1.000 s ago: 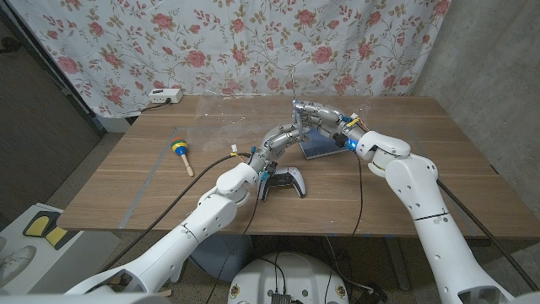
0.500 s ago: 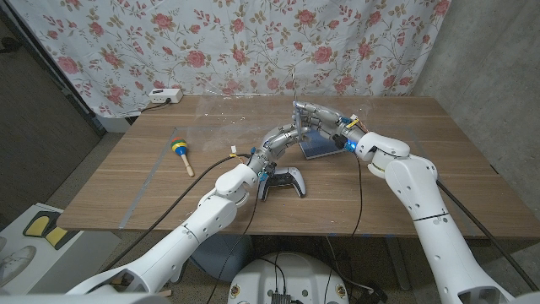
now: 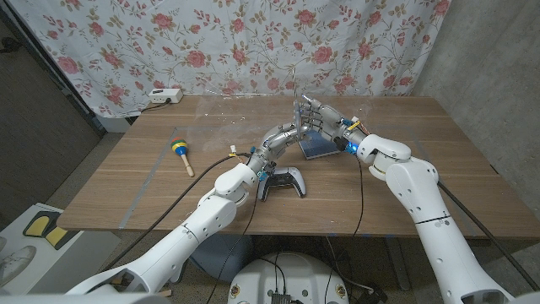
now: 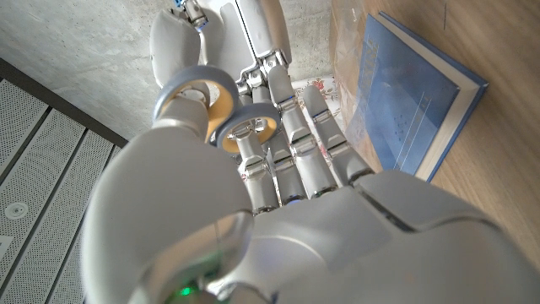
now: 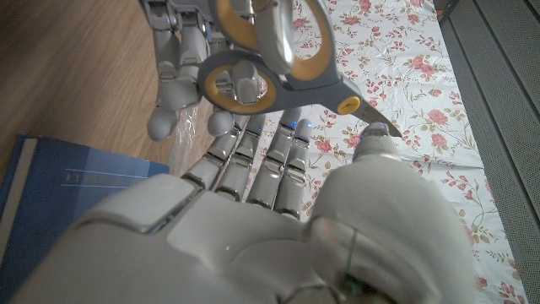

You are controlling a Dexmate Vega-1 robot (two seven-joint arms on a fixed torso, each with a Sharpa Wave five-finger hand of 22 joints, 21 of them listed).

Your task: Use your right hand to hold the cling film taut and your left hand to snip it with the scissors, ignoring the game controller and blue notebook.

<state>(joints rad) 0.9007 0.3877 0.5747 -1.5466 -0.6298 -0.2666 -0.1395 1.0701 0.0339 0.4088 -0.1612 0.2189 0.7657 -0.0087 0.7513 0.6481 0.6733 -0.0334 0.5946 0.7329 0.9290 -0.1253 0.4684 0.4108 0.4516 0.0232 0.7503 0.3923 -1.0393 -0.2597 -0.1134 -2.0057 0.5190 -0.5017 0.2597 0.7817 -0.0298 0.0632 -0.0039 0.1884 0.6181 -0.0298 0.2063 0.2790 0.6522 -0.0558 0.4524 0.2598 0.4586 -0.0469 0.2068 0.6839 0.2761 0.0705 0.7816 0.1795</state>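
The wooden table (image 3: 422,181) carries several items not belonging to the task. A game controller (image 3: 284,183) lies near the front edge, just beside the left forearm. A blue notebook (image 3: 315,145) lies flat toward the table's centre, directly below the two hands; the left wrist view shows its blue cover (image 4: 405,93) and pale page edge on the wood. A small maraca with coloured bands (image 3: 180,152) lies well apart on the robot's left side. A white power strip (image 3: 164,95) sits at the far edge, in front of the floral curtain (image 3: 211,42).

The left hand (image 3: 289,133) is raised above the notebook and holds the scissors (image 5: 270,51). In the right wrist view, fingers pass through the grey handle loops with yellow lining, and the blades run from the yellow pivot screw toward the right hand's thumb side. The left wrist view shows the same loops (image 4: 215,105) around the fingers.

The right hand (image 3: 325,118) stands just beside the left hand, fingers extended upward and partly spread. The two hands are close together, fingertips almost meeting.

The cling film (image 5: 190,152) appears only as a faint transparent sheet near the fingers, over the notebook's edge. The right hand is not gripping it. The scissors' upright blades rise above the hands in the head view.
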